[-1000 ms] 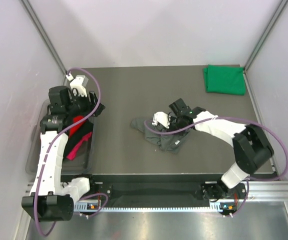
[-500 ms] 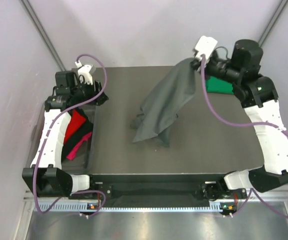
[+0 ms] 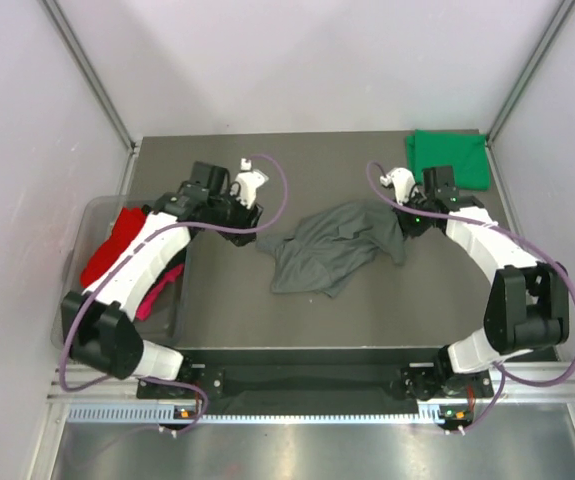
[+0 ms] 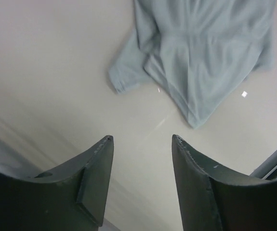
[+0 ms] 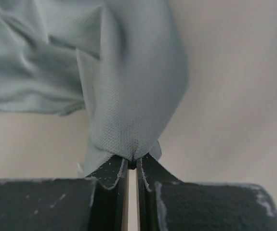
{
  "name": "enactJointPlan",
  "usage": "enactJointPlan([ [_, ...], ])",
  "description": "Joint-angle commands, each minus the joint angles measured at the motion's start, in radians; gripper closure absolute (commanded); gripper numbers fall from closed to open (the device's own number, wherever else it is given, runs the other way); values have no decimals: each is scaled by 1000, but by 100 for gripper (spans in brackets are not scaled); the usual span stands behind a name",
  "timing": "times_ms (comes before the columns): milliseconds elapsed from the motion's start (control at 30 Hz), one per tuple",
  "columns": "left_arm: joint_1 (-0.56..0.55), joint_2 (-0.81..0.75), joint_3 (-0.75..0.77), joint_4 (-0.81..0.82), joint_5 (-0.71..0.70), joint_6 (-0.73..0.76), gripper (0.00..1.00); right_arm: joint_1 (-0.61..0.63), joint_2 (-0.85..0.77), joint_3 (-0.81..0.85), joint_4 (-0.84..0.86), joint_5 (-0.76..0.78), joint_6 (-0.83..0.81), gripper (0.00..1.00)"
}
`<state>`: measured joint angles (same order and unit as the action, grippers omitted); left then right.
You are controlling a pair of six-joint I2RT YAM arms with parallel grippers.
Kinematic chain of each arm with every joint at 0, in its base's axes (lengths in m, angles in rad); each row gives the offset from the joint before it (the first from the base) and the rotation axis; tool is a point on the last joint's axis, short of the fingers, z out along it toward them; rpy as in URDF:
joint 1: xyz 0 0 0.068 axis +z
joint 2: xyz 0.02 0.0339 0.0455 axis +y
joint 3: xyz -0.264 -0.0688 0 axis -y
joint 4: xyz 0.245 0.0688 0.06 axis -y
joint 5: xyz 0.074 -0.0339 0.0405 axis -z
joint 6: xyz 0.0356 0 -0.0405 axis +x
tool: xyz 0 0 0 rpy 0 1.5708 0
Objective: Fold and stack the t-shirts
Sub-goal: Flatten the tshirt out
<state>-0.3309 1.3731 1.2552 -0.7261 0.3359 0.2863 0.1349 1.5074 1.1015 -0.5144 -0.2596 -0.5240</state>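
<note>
Two shirts, a red t-shirt (image 3: 107,255) and a magenta-pink t-shirt (image 3: 155,297), lie nearest in the clear tub (image 3: 70,262) at the left. Mid-table the dark grey t-shirt (image 3: 332,250) lies crumpled, its right edge pinched in the clenched right gripper (image 5: 132,166), while the left gripper (image 4: 143,137) hovers spread and empty beside it. Farthest, the bright green t-shirt (image 3: 449,158) sits folded in the right corner.

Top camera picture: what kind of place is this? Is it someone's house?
Probably a robot test lab, not a house. A left arm and right arm are bolted to a dark table inside plain white walls, with a grey t-shirt and a folded green t-shirt.
</note>
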Motion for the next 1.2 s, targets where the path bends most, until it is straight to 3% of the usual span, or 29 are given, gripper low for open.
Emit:
enactJointPlan([
  [0,-22,82,-34,11,-71,62,44,-12,-114,-37,99,10,44,100],
  [300,-23,342,18,30,-98,70,52,-11,-185,-111,109,-10,85,99],
  [1167,-25,622,217,25,-48,53,64,-12,-205,-153,120,-17,87,98],
])
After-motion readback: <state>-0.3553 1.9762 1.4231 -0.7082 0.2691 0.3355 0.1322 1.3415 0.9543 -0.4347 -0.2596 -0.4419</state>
